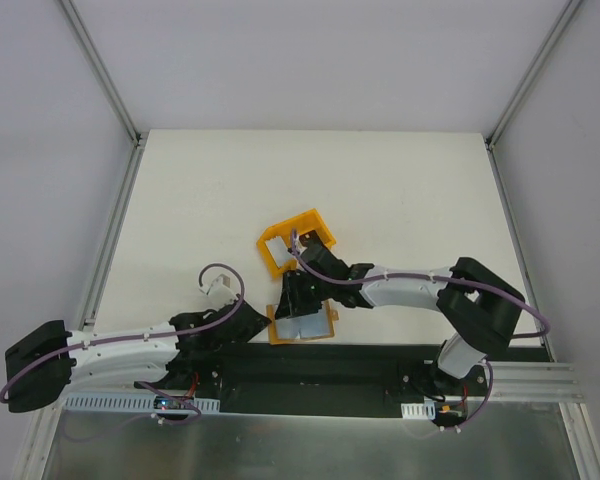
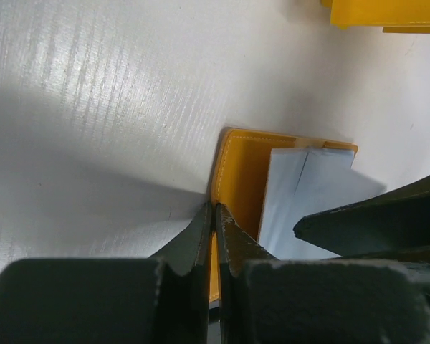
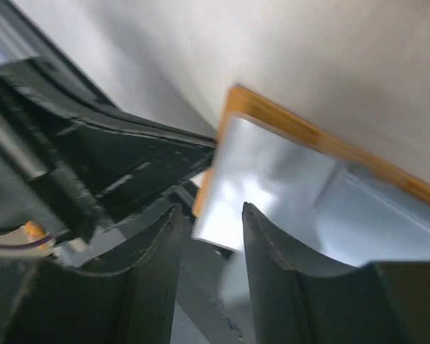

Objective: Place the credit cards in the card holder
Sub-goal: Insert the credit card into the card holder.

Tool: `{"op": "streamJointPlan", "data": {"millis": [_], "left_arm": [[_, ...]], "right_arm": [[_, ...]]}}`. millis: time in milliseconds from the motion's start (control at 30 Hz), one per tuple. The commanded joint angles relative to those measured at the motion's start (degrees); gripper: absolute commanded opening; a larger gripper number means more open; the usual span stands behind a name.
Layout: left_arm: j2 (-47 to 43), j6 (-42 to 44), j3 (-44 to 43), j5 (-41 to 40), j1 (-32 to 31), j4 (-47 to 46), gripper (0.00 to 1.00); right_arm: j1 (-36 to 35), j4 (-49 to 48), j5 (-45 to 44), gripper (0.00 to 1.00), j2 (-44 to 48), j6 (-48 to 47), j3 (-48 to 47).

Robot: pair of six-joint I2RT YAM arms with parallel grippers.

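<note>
As the card holder (image 1: 318, 326) lies open on the table (image 1: 280, 180) by the near edge, top view has left gripper (image 1: 267, 318) low at its left edge, arm stretched flat across. Right gripper (image 1: 298, 298) hangs over it, elbow folded back, wrist pitched down. Left wrist: fingers (image 2: 195, 242) together, clamped on the orange rim. That pin should be firm so the pocket won't skid. Right wrist: fingers (image 3: 269, 258) apart over pale grey lining; can't tell if a card's nipped btwn them. Best approach imo: shallow, square to pocket mouth, slow.
</note>
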State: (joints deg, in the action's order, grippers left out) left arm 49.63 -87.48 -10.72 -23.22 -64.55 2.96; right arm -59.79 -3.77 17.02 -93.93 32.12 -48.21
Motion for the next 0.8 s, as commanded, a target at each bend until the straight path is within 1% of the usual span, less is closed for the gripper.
{"op": "streamJointPlan", "data": {"millis": [0,167,233,300,367,467,567,767], "left_arm": [[-2.4,-2.5,3.3,-2.2,-0.5,0.6,0.0],[-3.8,-3.5,4.7,-2.5,-0.5,0.6,0.0],[-3.5,-3.6,4.7,-2.7,-0.4,0.6,0.0],[-3.1,-3.6,4.5,-2.4,-0.4,0.6,0.0],[-2.6,-3.2,4.2,-2.4,-0.4,0.6,0.0],[-2.3,-3.0,3.9,-2.3,-0.4,0.6,0.0],[-2.1,-1.7,3.2,-2.2,-0.4,0.6,0.0],[-1.3,1.3,1.4,-1.5,-0.4,0.6,0.0]], "right_arm": [[1.0,-10.5,7.7,0.42,0.2,2.8,-1.5],[2.0,-13.0,11.1,0.43,0.9,3.0,-2.6],[2.6,-12.8,10.6,0.43,2.3,3.2,-2.3],[3.1,-8.0,5.9,0.43,5.1,2.1,-1.4],[3.2,1.2,-2.9,0.43,8.5,-0.4,-0.9],[3.3,7.7,-9.7,0.45,11.6,-1.5,1.5],[3.3,11.1,-12.4,0.45,13.1,-1.2,3.4],[3.5,12.1,-11.7,0.45,12.1,-0.5,4.7]]}}
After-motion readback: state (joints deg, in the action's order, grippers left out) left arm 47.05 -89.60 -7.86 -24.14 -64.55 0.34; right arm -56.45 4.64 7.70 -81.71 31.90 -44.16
